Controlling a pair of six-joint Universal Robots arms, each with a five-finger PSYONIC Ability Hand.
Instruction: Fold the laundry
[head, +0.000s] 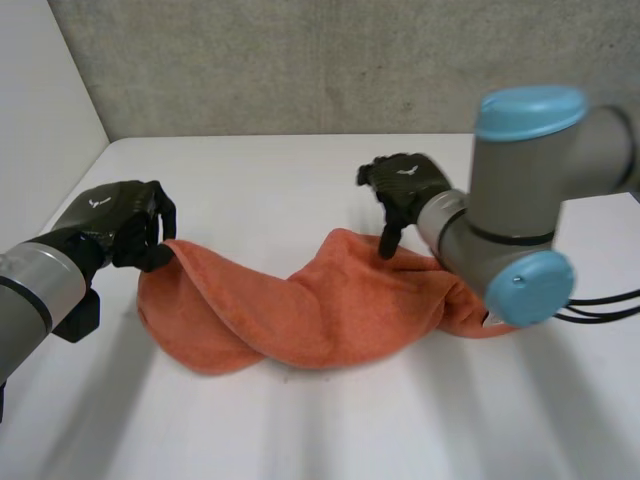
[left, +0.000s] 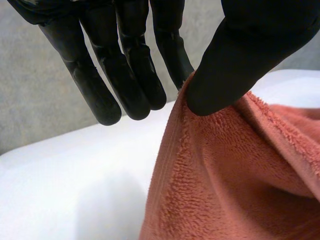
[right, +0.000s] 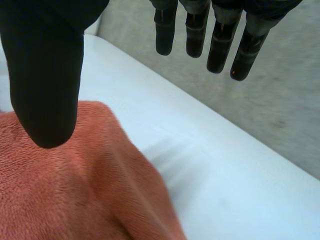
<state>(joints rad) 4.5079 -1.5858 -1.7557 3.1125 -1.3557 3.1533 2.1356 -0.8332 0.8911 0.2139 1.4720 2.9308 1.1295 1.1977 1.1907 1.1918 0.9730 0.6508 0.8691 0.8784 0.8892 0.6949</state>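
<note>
An orange towel (head: 320, 300) lies bunched in a long roll across the white table (head: 250, 170). My left hand (head: 115, 225) is at the towel's left end, its thumb (left: 240, 55) pinching the towel's raised edge (left: 225, 175) against a finger. Over the towel's far right part my right hand (head: 405, 185) hangs with its thumb pointing down onto the cloth. In the right wrist view that thumb (right: 45, 75) stands just above the towel (right: 60, 190), the straight fingers (right: 220, 40) well apart from it, with nothing between them. My right arm's wrist (head: 530, 170) hides the towel's right end.
A concrete wall (head: 300, 60) runs behind the table's far edge. At the left stands a white side wall (head: 40, 100). Bare table top lies in front of the towel and behind it.
</note>
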